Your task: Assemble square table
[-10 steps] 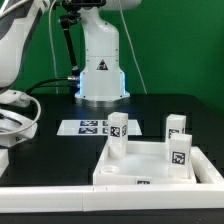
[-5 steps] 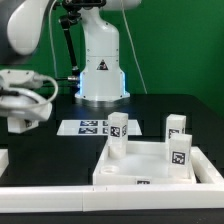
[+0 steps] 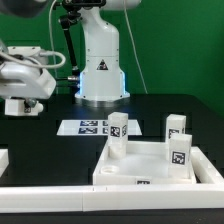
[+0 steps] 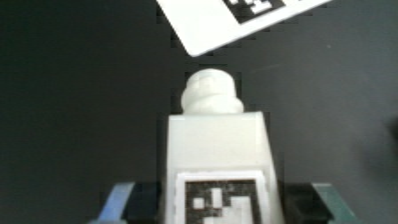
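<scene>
Gripper [image 4: 217, 200] jaws clamped on a short white tagged leg post [image 4: 217, 150], carried at the exterior view's left, well apart from the large white square rimmed tabletop panel [image 3: 140, 165]. Three posts apparently stand on the panel already. Next: carry this leg to the free corner and seat it.

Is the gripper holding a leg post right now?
Yes, the wrist view shows a tagged white leg post clamped between the gripper fingers.

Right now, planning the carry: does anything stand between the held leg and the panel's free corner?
Nothing visible does. The tool holds the leg; only bare table lies toward the panel. The marker board lies flat, aside.
</scene>
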Robot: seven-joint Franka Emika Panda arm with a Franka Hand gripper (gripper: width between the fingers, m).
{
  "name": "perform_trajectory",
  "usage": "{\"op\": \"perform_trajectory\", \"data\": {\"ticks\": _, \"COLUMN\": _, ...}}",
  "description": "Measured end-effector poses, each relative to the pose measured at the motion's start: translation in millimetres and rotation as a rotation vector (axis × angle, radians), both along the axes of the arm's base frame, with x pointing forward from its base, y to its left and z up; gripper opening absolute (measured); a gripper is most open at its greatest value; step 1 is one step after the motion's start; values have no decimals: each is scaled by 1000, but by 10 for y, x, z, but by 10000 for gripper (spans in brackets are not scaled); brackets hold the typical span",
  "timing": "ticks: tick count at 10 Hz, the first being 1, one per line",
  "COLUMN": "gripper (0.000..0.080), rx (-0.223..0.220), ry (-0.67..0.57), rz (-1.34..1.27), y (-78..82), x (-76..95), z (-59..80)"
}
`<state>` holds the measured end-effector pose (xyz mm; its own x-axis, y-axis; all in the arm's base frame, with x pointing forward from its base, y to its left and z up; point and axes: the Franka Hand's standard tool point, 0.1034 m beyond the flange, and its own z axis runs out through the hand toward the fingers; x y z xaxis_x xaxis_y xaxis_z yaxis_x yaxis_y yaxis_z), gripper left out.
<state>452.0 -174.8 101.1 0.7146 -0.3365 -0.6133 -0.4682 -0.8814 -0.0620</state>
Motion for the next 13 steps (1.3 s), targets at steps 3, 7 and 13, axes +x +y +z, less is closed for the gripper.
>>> {"op": "perform_trajectory", "data": {"ticks": 3, "gripper": 287, "rx": -146, "ry": -200, "rz": -26, "y": 349, "x": 479, "z": 226}}
{"op": "perform_trajectory", "data": {"ticks": 7, "gripper": 287, "rx": -352, "ry": -488, "rz": -135, "y": 1142, "x": 1217, "z": 363}}
{"op": "perform_trajectory", "data": {"ticks": 13, "gripper": 287, "rx": -521, "ry": -915, "rz": -207, "y": 1630, "x": 1301, "z": 122}}
